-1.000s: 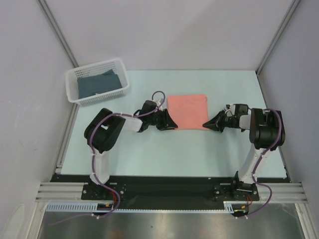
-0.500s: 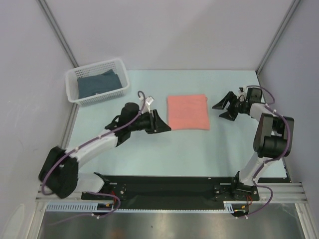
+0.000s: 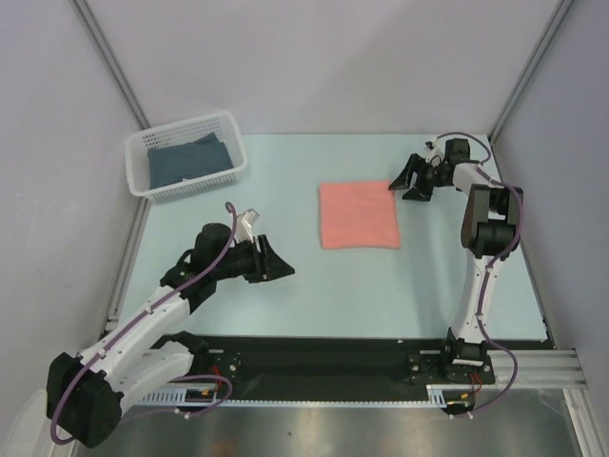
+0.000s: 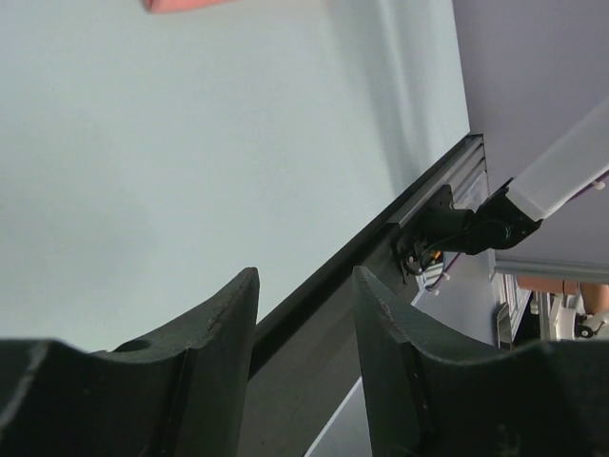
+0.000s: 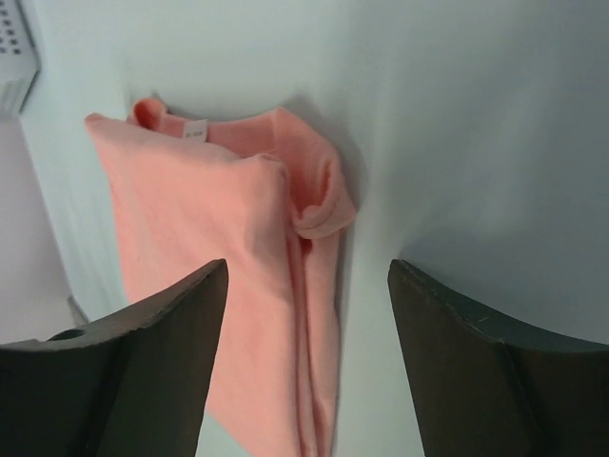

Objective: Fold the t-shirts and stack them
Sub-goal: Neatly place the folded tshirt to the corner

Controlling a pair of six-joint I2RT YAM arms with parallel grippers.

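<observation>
Well behind the left gripper point(image 3: 285, 270) and off to its left, a white basket point(image 3: 140, 179) with a dark teal t-shirt point(image 3: 186, 161) lying inside. Left gripper released: fingers point(image 4: 231, 309) spread apart, nothing between them, held well above the bare pale table point(image 3: 285, 190) and pointing toward the right. Ahead of those fingertips and further back on the table, well apart from them, a pink t-shirt point(image 3: 359, 214), folded into a flat rectangle. Just beside that shirt's far right corner, the right gripper point(image 3: 400, 188), pointing left. Released too, with fingers point(image 5: 152, 362) held wide. In the right wrist view, the bunched corner of the pink cloth in the gap between them, and a small white label point(image 5: 196, 129) off to the upper left. Touching the cloth or just above it: cannot tell.
</observation>
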